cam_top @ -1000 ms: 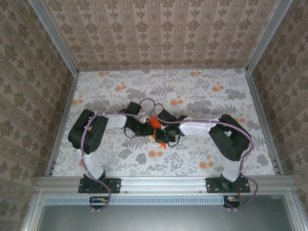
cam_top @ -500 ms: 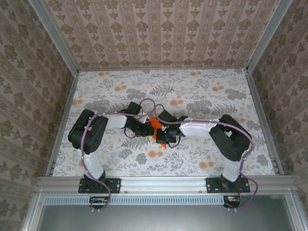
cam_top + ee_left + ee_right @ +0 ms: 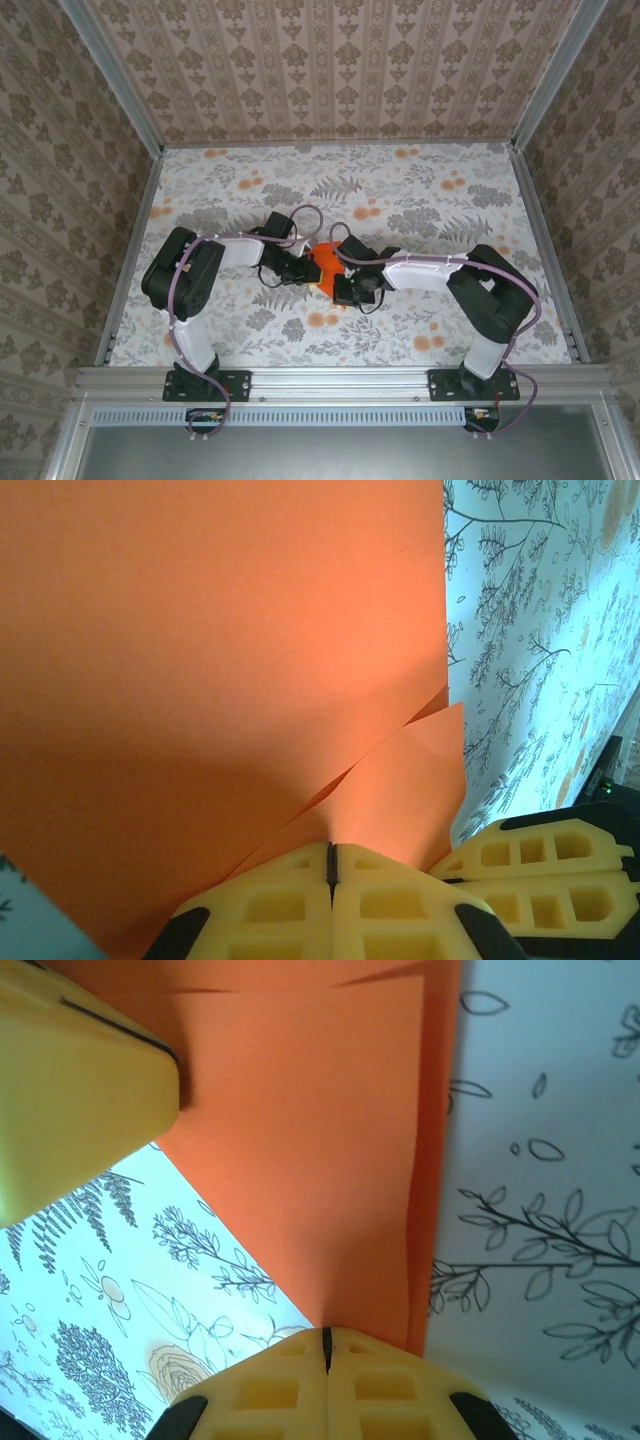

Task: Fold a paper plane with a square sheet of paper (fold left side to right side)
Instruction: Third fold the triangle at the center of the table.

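We see the square sheet of paper [image 3: 322, 268], creased into overlapping layers, lying on the flowered table [image 3: 430, 200] near its middle, between the 2 arms. The left pincer [image 3: 332, 850] is closed with its tips at one edge of the sheet, the right pincer [image 3: 326, 1338] closed at a folded corner; whether either pinches the paper we cannot tell

Orange square sheet of paper [image 3: 322, 266] partly covered from above by left hand [image 3: 332, 855] and right hand [image 3: 325, 1338]; folds too small to read. Cropped by top and left edges in left wrist view, top edge in right wrist view.
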Tool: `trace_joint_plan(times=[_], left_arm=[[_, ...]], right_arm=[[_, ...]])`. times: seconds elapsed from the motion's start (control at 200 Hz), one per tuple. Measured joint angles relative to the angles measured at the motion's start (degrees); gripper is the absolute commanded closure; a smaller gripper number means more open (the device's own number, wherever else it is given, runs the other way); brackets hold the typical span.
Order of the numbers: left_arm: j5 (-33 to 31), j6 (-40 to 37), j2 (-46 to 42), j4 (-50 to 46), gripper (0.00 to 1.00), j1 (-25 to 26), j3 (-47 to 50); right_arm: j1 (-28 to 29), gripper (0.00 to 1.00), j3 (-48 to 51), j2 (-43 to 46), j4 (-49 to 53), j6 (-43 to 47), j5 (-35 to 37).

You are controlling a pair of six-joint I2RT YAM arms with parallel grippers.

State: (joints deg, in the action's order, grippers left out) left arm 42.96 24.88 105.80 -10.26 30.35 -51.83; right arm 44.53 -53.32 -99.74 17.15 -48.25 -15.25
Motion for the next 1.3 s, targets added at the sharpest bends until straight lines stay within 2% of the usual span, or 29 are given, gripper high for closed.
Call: trace_joint_plan(times=[0.765, 1.05, 1.3], left_arm=[[0.79, -0.02, 0.33, -1.05, 0.95, 0.0, -0.33], [0.76, -0.02, 0.33, -1.05, 0.95, 0.0, -0.33], [0.74, 0.0, 0.33, -1.22, 0.95, 0.0, -0.44]], right_arm=[[0.0, 0.97, 4.96, 4.28, -0.15, -1.27, 0.0], [0.0, 0.96, 4.94, 9.73, 5.44, -1.01, -0.07], [0.0, 0.96, 0.02, 4.63, 3.74, 0.11, -0.22]])
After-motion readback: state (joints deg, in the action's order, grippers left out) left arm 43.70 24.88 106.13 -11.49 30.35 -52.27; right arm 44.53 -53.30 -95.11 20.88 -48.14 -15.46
